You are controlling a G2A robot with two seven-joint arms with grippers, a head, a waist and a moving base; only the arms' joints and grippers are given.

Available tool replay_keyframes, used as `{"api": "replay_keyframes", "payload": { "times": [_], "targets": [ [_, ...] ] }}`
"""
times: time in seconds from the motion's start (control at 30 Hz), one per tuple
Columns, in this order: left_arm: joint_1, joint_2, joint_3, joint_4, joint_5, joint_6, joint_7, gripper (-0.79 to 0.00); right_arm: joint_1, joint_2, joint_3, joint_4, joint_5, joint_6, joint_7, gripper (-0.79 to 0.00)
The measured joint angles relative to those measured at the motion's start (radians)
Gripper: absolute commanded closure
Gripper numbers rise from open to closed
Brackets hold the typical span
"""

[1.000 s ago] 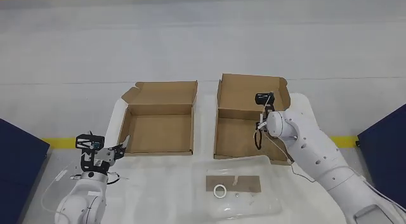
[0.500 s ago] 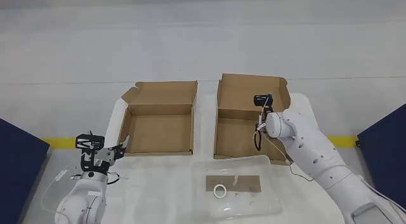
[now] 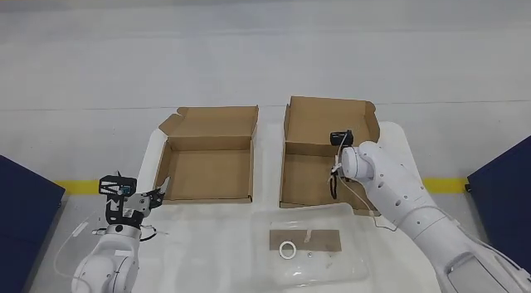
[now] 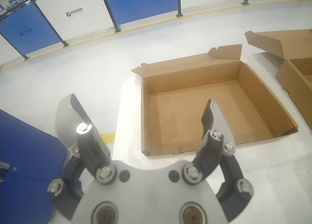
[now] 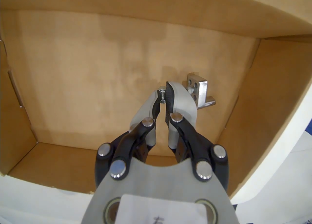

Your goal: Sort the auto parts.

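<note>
Small silver bolt [image 5: 162, 97] is pinched in my narrowly closed right gripper [image 5: 162, 91] above the floor of the right-hand brown cardboard box [image 5: 73, 64]. My left gripper [image 4: 141, 102] has stayed wide and empty by the left-hand brown cardboard box [image 4: 190, 66] while the right arm eased toward its box's middle, so release looks near. Beyond the top view, my right wrist view adds a silver metal bracket [image 5: 198, 88] on that floor
</note>
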Motion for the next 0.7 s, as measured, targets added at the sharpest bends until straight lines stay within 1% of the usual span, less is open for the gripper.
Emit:
{"api": "replay_keyframes", "payload": {
  "times": [0.17, 0.43, 0.47, 0.5, 0.53, 0.7],
  "targets": [
    [0.000, 0.000, 0.000, 0.000, 0.000, 0.000, 0.000, -0.785, 0.025, -0.023, -0.015, 0.061, 0.016, -0.015, -0.014, 0.000],
    [0.000, 0.000, 0.000, 0.000, 0.000, 0.000, 0.000, -0.785, 0.048, -0.048, -0.023, 0.115, 0.024, -0.022, -0.025, 0.000],
    [0.000, 0.000, 0.000, 0.000, 0.000, 0.000, 0.000, -0.785, 0.049, -0.051, -0.023, 0.120, 0.024, -0.024, -0.026, -0.046],
    [0.000, 0.000, 0.000, 0.000, 0.000, 0.000, 0.000, -0.785, 0.051, -0.053, -0.023, 0.123, 0.024, -0.025, -0.026, -0.145],
    [0.000, 0.000, 0.000, 0.000, 0.000, 0.000, 0.000, -0.785, 0.052, -0.055, -0.022, 0.126, 0.024, -0.027, -0.027, -0.222],
    [0.000, 0.000, 0.000, 0.000, 0.000, 0.000, 0.000, -0.785, 0.051, -0.059, -0.009, 0.122, 0.023, -0.033, -0.040, -0.277]
  ]
}}
